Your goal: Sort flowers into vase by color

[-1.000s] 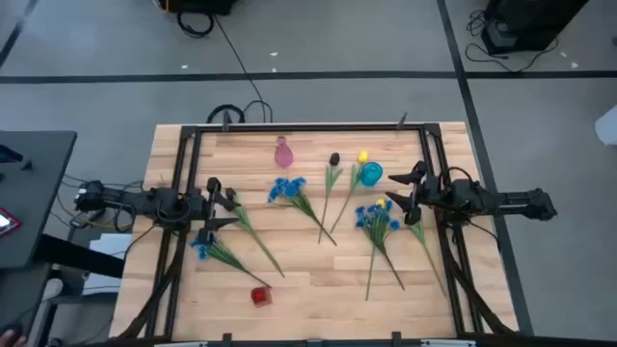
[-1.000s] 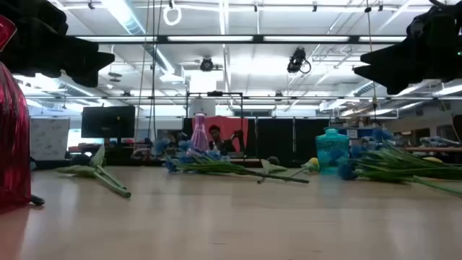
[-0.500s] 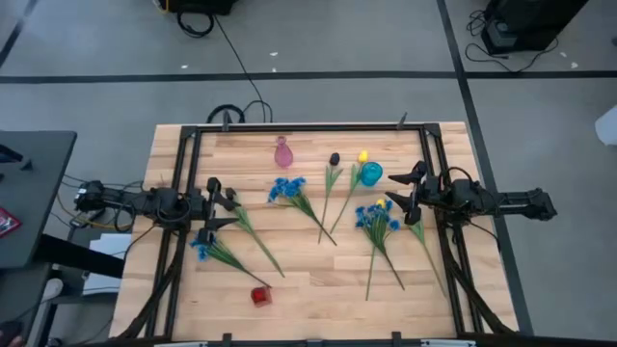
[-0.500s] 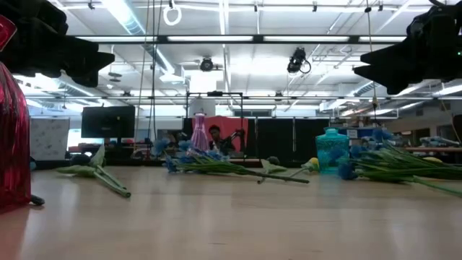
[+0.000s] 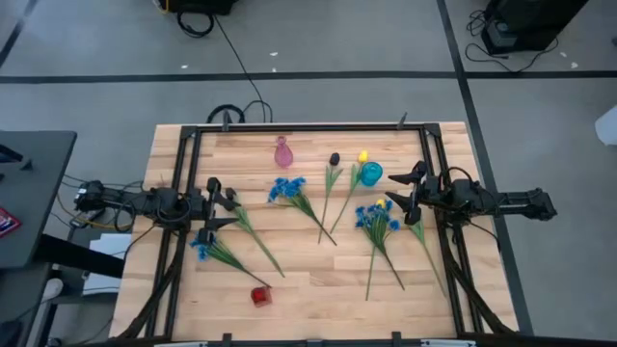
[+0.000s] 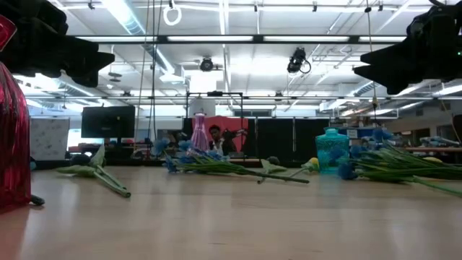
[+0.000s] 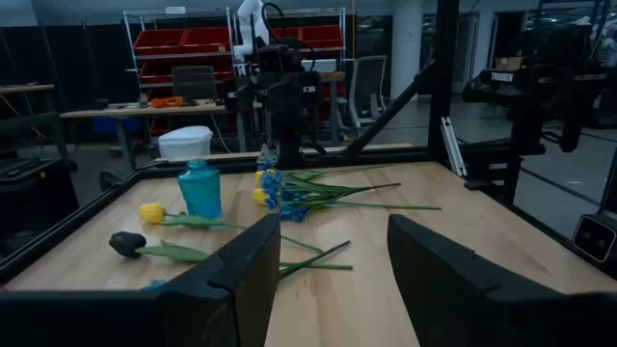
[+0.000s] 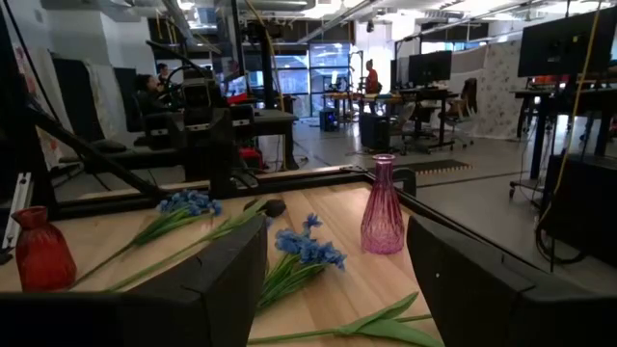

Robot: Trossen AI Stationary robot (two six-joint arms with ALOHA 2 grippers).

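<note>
No sorting is being shown as done: the flowers (image 5: 289, 190) are lying loose across the table (image 5: 318, 289), none in the pink vase (image 5: 282, 152), teal vase (image 5: 371, 173) or red vase (image 5: 259, 296). The left gripper (image 5: 214, 203) and right gripper (image 5: 406, 190) are being held open and empty at the table's sides.

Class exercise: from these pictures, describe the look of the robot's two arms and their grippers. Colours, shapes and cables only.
Both arms are black, slim and jointed. The left gripper and right gripper each end in two broad, flat, dark fingers. Black cables bunch at the left arm's base.
</note>
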